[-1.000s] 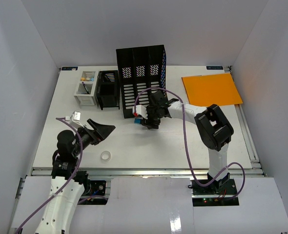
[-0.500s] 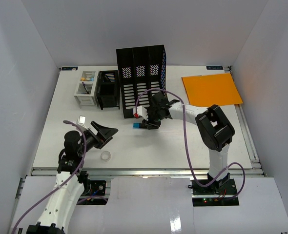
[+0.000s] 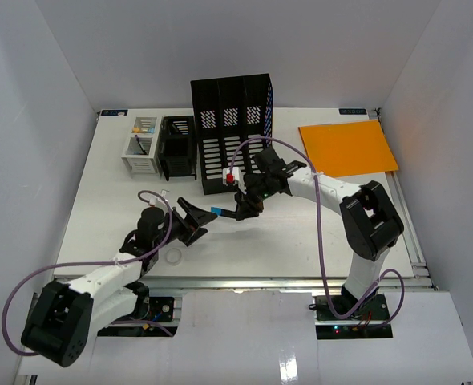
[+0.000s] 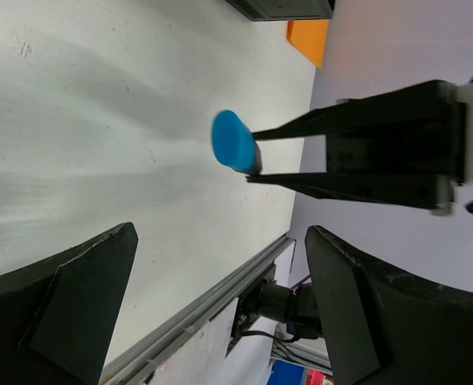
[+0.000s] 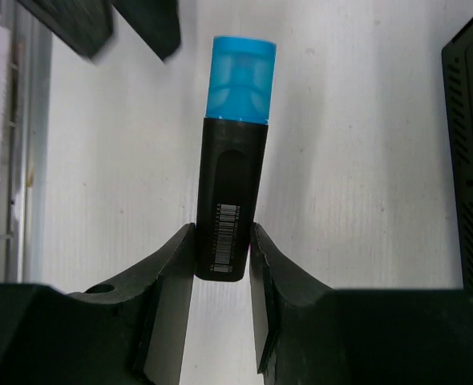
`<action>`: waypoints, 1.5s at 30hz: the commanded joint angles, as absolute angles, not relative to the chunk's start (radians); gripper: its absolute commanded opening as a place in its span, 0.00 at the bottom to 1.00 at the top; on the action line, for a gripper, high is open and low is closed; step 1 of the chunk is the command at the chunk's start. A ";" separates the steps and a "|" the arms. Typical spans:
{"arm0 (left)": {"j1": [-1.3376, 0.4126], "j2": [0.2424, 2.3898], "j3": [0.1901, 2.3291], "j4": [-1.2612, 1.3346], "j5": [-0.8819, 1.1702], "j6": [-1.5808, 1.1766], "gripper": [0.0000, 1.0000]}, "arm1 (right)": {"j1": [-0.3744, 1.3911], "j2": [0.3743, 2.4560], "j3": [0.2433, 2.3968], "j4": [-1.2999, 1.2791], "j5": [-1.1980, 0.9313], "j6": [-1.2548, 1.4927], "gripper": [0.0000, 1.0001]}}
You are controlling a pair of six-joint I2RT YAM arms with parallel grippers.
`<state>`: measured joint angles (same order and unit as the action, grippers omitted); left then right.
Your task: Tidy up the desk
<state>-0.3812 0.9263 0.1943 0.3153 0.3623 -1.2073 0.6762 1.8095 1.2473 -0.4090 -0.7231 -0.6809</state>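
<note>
On the white desk, my right gripper is shut on the black body of a highlighter with a blue cap and holds it level, cap pointing left. In the right wrist view the highlighter sits between my gripper's jaws. My left gripper is open and empty, its jaws facing the blue cap just left of it. In the left wrist view the cap floats beyond the open gripper, a little apart from it.
A tall black file organiser stands at the back centre, with a black mesh box and a white pen holder to its left. An orange folder lies back right. A small clear ring lies near the front rail.
My left arm has swung down and right, bringing its open gripper up to the highlighter's cap. My right gripper has carried the highlighter slightly forward and left.
</note>
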 commanded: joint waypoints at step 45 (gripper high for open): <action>-0.085 1.439 1.260 -0.142 0.027 -0.427 0.00 | 0.242 1.259 0.893 -0.538 -1.045 -0.889 0.70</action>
<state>-0.1150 1.2784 1.0847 -0.0664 0.0183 -0.5176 0.3269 1.3285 0.8971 -0.5163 -0.9518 -0.8107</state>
